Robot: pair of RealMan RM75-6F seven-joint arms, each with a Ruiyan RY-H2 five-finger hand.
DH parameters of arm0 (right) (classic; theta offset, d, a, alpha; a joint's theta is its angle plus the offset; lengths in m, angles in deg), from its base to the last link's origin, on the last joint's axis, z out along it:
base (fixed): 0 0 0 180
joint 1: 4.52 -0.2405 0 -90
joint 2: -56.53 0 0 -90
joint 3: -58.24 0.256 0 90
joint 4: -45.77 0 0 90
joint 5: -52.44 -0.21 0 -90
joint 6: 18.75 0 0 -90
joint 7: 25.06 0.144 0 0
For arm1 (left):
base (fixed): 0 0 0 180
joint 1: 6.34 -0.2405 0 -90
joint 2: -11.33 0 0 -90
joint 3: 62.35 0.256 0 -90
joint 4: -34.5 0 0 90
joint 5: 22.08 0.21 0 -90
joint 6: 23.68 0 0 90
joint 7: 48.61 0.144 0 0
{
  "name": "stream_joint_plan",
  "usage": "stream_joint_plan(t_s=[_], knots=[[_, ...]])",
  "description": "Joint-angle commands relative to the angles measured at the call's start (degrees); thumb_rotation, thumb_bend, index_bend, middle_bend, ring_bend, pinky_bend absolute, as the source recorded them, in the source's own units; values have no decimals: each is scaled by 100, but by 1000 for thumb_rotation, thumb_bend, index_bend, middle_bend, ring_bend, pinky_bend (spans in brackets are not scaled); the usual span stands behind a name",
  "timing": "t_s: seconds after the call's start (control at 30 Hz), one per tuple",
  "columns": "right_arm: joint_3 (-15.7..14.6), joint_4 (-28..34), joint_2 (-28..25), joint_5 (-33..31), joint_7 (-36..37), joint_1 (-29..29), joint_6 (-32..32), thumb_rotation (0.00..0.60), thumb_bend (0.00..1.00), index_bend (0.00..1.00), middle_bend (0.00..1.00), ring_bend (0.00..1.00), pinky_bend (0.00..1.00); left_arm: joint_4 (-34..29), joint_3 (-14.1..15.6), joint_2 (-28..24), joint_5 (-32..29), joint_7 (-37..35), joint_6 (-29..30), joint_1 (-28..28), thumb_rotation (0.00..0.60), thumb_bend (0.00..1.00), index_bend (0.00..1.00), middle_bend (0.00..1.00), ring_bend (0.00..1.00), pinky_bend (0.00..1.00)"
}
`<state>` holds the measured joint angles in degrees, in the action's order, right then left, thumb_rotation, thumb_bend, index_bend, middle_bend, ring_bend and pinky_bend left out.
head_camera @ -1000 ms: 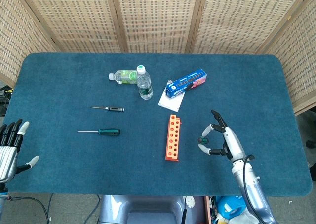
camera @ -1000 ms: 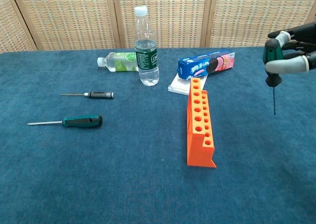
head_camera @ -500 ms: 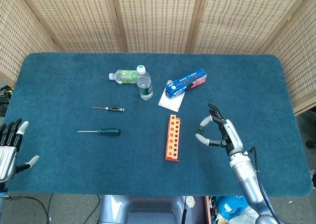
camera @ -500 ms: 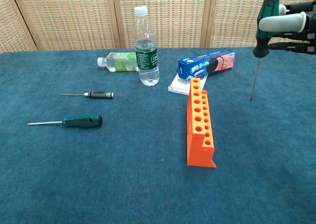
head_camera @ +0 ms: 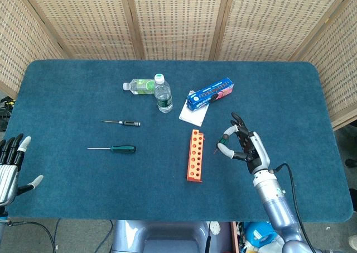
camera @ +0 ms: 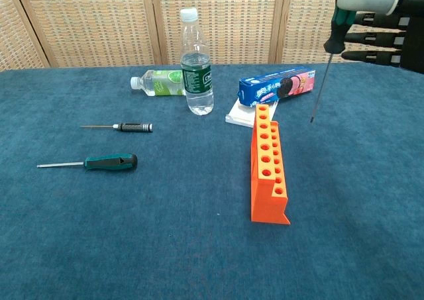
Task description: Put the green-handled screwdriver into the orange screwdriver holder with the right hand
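Woven cane screens (head_camera: 178, 21) back a table (head_camera: 72, 68) laid with blue felt, where your right hand (head_camera: 245, 147) hangs in the air just right of the orange screwdriver holder (head_camera: 194, 155). It pinches the green-handled screwdriver (camera: 329, 42) by its handle between thumb and a finger, the other fingers stretched out, with the thin shaft hanging down, tilted, its tip above the cloth and apart from the holder. Your left hand (head_camera: 12, 169) waits at the near left edge, fingers spread and holding nothing.

The tool looks light and stiff, and its smooth handle could turn in so slight a pinch; the handle is the right place to keep hold, leaving the shaft free to find a hole. The holder is a narrow block of two rows of small holes and looks light enough to shift or tip if the tip catches its rim, so the shaft probably wants to stand straighter before it goes down.

Just beyond the holder's far end lie a blue biscuit box (head_camera: 210, 94) on a white card (head_camera: 193, 114); further left stand an upright water bottle (head_camera: 163, 94) and a lying bottle (head_camera: 139, 86). Well to the left lie a second green-handled driver (head_camera: 111, 148) and a black-handled one (head_camera: 120, 122). Nothing stands between your hand and the holder.
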<state>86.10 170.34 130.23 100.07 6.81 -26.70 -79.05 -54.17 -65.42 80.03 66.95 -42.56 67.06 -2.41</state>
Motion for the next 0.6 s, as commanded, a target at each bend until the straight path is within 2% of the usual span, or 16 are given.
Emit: stream_joint_plan(t_s=[0.03,0.3,0.6], knots=[[-9,-16,81,-39,27,-42,-9,600,218,639,16,0,0,-2,-2,-4,1,-6,0,1,600,0,0,0,0,0],[-132,-62,332,-12,-113,-164,-60,600,219,639,17,0,0,2,-8,-7,-16,-23,-2,-2,600,0,0,0,0,0],[-72,-183,632,-290,-357,-476,-78,600,219,640,18,0,0,0,-7,-11,-26,-39,-17,1,600,0,0,0,0,0]])
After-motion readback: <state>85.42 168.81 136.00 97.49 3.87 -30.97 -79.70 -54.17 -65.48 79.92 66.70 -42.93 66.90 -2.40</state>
